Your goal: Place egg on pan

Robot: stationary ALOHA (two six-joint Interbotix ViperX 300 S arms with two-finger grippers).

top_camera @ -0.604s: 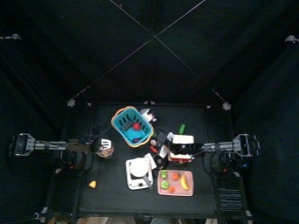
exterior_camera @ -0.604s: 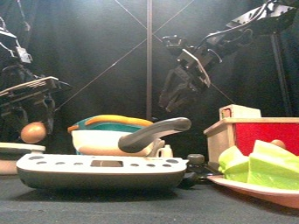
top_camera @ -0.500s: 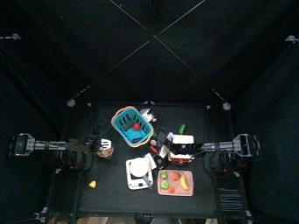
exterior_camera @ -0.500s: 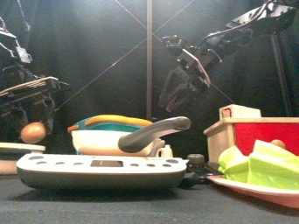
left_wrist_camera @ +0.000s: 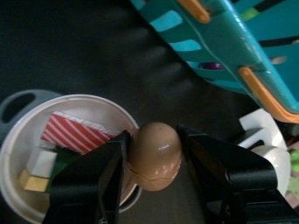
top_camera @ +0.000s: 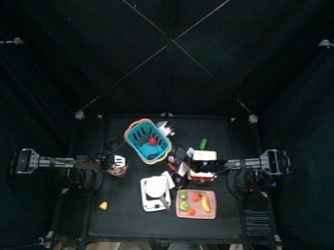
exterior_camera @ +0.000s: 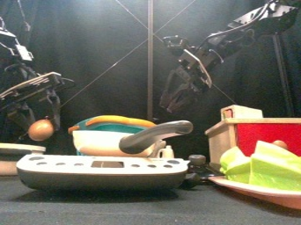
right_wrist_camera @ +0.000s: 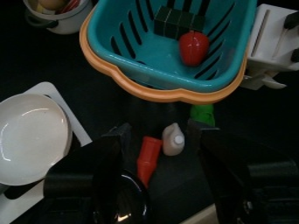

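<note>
Pinching a tan egg [left_wrist_camera: 155, 154] between its two jaws, the left gripper [left_wrist_camera: 156, 156] is holding it in the lower middle of the left wrist view, the egg's long axis running up and down the frame with its narrower end pointing toward the upper edge. In that view the egg is hanging over the rim of a small grey pot [left_wrist_camera: 56, 149] that is holding a red-striped piece [left_wrist_camera: 77, 131] and pale blocks, while a teal basket with orange trim [left_wrist_camera: 239, 48] is filling the upper right. In the front view the egg [exterior_camera: 41, 130] is showing at the left edge, lifted off the surface [exterior_camera: 129, 207], beneath the left arm.

The right gripper [right_wrist_camera: 166, 140] is hanging with its jaws spread over a red bottle and a white bottle beside the basket [right_wrist_camera: 163, 52], which is carrying a red strawberry-like piece [right_wrist_camera: 194, 46]. A white pan [right_wrist_camera: 31, 136] is lying at the left of that view, well apart from the egg. In the top view the pan [top_camera: 156, 186] is sitting just below centre, beside a pink tray [top_camera: 197, 204].
</note>
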